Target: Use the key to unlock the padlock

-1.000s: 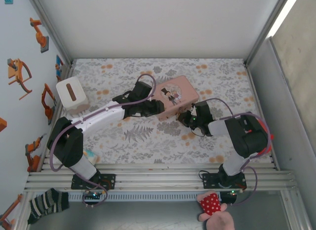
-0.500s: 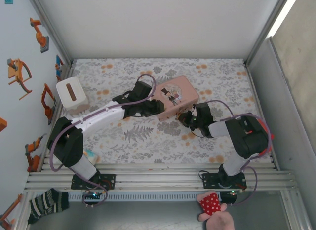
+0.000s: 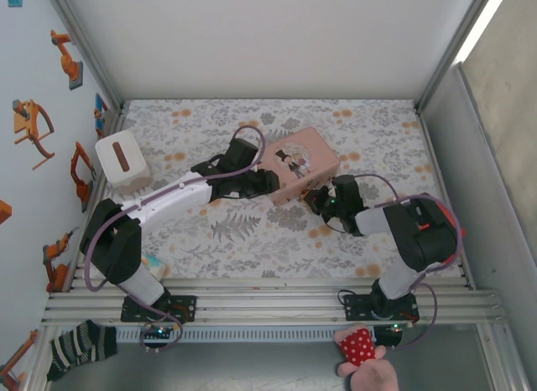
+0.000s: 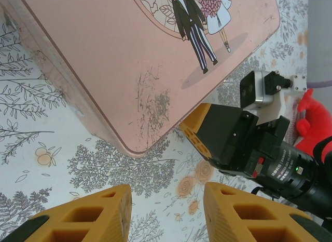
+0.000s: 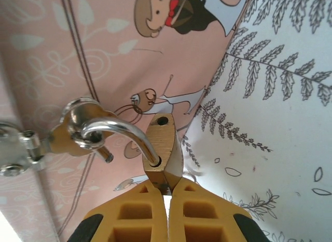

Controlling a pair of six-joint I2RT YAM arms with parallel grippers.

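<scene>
The brass padlock (image 5: 163, 148) hangs by its silver shackle (image 5: 119, 130) from the hasp ring (image 5: 78, 122) on the side of the pink box (image 3: 302, 163). One shackle end is out of its hole in the lock body. My right gripper (image 5: 167, 187) is shut just under the padlock, pinching a sliver of metal that looks like the key (image 5: 165, 190), which is mostly hidden between the fingers. Seen from above, that gripper (image 3: 317, 196) sits at the box's near long side. My left gripper (image 4: 167, 200) is open over the cloth beside the box (image 4: 145, 55), holding nothing.
A white tissue box (image 3: 122, 162) stands at the left edge of the floral cloth. Aluminium rails (image 3: 268, 303) run along the near edge, with a red plush (image 3: 359, 347) and a striped sock (image 3: 80, 345) below them. Walls close in the left, back and right.
The right gripper and wrist have shifted slightly at the box's near long side, and the pink box has nudged a little to the right. The left arm has stayed put.
</scene>
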